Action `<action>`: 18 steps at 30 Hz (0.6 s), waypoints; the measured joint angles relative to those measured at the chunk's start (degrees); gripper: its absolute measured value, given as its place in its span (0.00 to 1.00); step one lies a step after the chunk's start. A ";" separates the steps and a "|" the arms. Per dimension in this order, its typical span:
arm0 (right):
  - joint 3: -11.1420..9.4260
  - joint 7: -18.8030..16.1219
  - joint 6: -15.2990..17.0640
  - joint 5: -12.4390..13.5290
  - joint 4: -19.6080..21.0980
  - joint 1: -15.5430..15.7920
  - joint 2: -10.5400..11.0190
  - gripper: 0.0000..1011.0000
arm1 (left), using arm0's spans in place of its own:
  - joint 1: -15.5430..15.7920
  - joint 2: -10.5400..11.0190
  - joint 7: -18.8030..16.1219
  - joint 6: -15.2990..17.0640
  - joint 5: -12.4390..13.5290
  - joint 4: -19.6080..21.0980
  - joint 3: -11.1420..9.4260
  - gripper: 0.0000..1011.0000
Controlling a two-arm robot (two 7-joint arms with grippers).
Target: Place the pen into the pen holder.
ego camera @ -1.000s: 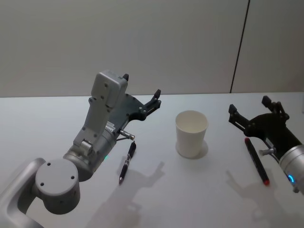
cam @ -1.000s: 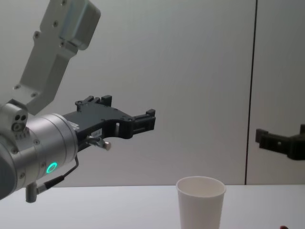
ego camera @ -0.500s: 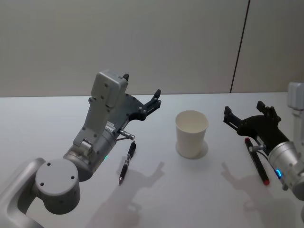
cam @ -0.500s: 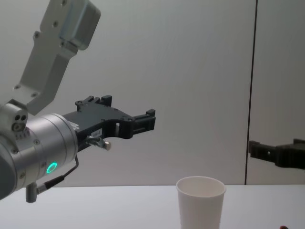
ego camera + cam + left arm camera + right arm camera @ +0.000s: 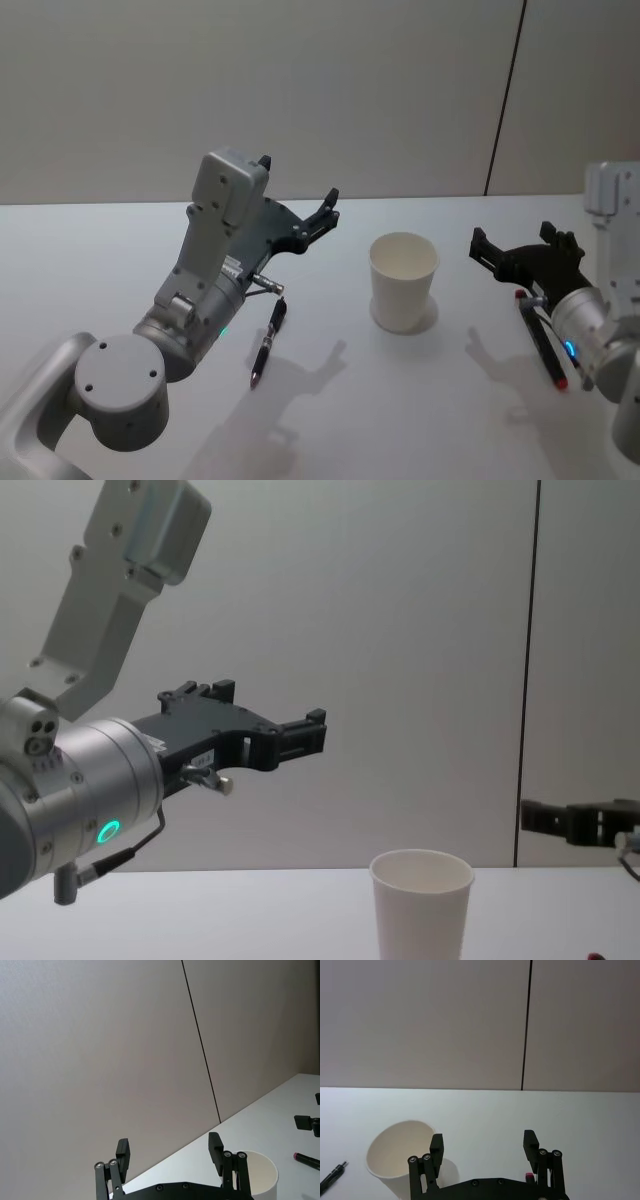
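The pen holder [image 5: 403, 282], a white paper cup, stands upright in the middle of the table, also visible in the chest view [image 5: 420, 900]. A black pen [image 5: 268, 340] lies on the table to its left, under my left arm. A dark pen with red ends [image 5: 540, 340] lies to the cup's right. My left gripper [image 5: 298, 178] hovers open and empty, high up and left of the cup. My right gripper [image 5: 512, 236] is open and empty above the top end of the red-ended pen, pointing toward the cup [image 5: 400, 1155].
The white table [image 5: 90, 260] runs back to a plain wall with a dark vertical seam [image 5: 505, 95]. Bare tabletop lies in front of the cup and between the two pens.
My right gripper has dropped lower and shifted a little toward the cup over the red-ended pen. The left arm, both pens and the cup have not moved.
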State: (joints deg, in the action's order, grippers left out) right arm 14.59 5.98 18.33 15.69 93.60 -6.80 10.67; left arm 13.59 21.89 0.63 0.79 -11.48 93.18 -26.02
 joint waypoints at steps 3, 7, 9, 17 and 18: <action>-0.12 0.69 1.49 0.00 -0.95 -0.77 -0.51 0.99 | 0.00 0.00 0.00 0.00 0.00 0.00 0.00 0.99; -0.34 1.56 3.49 0.12 -2.12 -1.64 -1.04 0.99 | 0.00 0.00 0.00 0.00 0.00 0.00 0.00 0.99; -0.51 1.97 4.48 0.29 -2.87 -2.17 -1.35 0.99 | 0.00 0.00 0.00 0.00 0.00 0.00 0.00 0.99; -1.22 3.35 7.57 1.23 -5.22 -3.77 -2.10 0.99 | 0.00 0.00 0.00 0.00 0.00 0.00 0.00 0.99; -1.41 3.54 8.06 1.42 -5.74 -4.14 -2.22 0.99 | 0.00 0.00 0.00 0.00 0.00 0.00 0.00 0.99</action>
State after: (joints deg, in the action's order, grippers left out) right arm 13.17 9.52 26.39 17.12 87.86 -10.94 8.45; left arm 13.58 21.89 0.62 0.79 -11.48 93.18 -26.02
